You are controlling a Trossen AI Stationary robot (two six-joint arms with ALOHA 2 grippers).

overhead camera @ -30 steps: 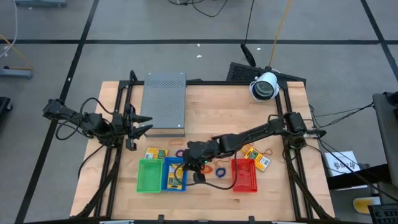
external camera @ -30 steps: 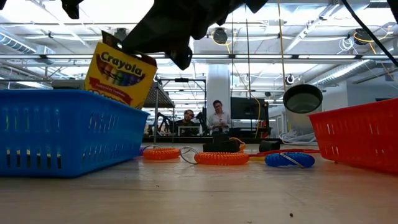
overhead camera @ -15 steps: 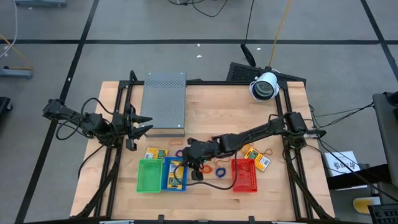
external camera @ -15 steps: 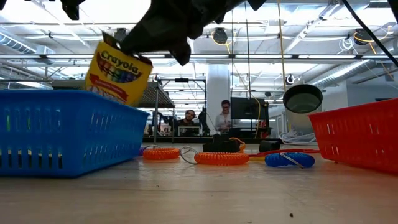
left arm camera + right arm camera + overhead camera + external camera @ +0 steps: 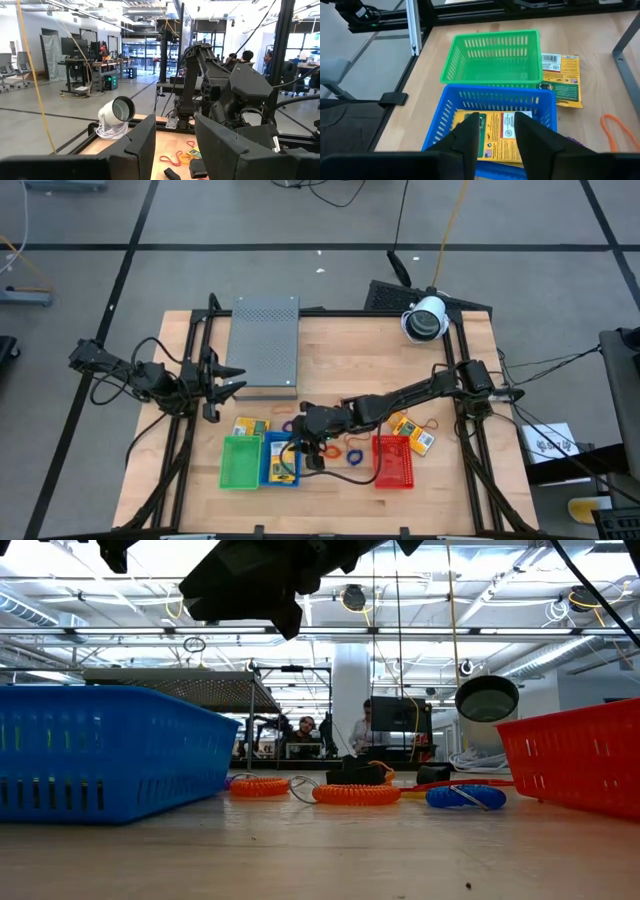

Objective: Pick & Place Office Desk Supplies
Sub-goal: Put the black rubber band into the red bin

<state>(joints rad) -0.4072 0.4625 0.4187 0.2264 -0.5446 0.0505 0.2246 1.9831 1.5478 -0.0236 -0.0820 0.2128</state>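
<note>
So far one crayon packet [image 5: 496, 136] lies flat inside the blue basket [image 5: 449, 107], directly beneath the right claw [image 5: 496, 131], whose fingers stand parted with nothing between them; the packet looks released, clear of both fingers. In the high view the right claw [image 5: 308, 442] hangs over that basket's edge, so this placement seems done. The green basket [image 5: 492, 56] just beyond appears to hold nothing, and a second packet [image 5: 562, 79] lies on the table [image 5: 600, 45] beside it, yet to be sorted. Farther out, coiled loops, orange [image 5: 356, 794] and blue [image 5: 465, 797], lie on the table between the blue and red baskets [image 5: 393, 461], and one more packet lies past the red one. Most of the work looks undone. The left claw [image 5: 228, 380], part open and holding nothing, waits by the grey box [image 5: 265, 345].
</note>
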